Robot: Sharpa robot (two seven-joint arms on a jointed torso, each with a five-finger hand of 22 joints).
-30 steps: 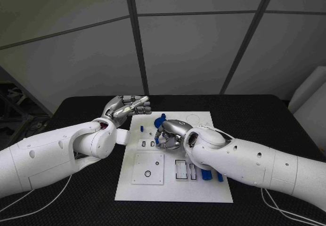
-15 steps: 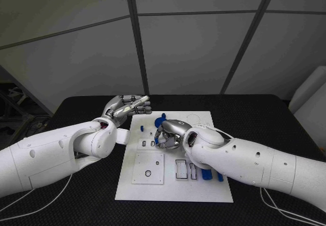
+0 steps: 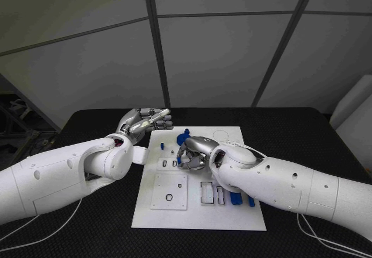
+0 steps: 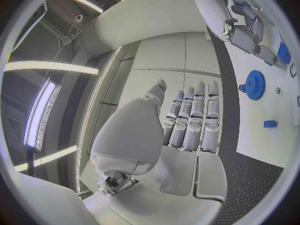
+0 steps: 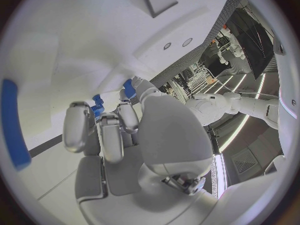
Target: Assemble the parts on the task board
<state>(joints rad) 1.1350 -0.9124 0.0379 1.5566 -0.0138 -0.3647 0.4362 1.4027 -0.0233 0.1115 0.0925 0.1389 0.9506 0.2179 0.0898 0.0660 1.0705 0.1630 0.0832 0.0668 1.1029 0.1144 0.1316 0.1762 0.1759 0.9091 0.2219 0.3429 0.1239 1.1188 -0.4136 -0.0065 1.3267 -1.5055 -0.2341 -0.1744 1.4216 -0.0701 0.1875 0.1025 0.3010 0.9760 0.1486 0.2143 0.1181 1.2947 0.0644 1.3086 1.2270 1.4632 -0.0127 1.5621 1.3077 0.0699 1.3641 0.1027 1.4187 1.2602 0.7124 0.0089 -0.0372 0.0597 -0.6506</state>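
Grey wall panels rise behind a black worktop (image 3: 93,226), and on it lies the white board (image 3: 200,215), its long axis running away from the robot.

The right hand (image 3: 195,153) is low over the middle of the board, fingers (image 5: 103,135) curled in. The right wrist view shows a small blue part (image 5: 129,89) at the fingertips and a second bit of blue (image 5: 97,104) beside it; this looks like a pinch, though I cannot tell whether both bits belong to one piece. The slots (image 3: 167,163) just to the robot's left of that hand seem the likely seat, so the coming move turns on the held part standing right above the board and close beside them.

The left hand (image 3: 145,122) is raised off the far left corner of the board, fingers (image 4: 194,117) straight, side by side and holding nothing. It is apart from the parts, so the right hand is the nearer one.

Count in the head view: one blue gear (image 3: 185,134) on the far part of the board, one small blue peg (image 3: 161,145) near its left edge, and what looks like two upright blue pieces (image 3: 235,200) at the near right; one of them is partly hidden by the right arm. The left wrist view shows the gear (image 4: 254,85) and a small blue block (image 4: 269,123) lying apart.
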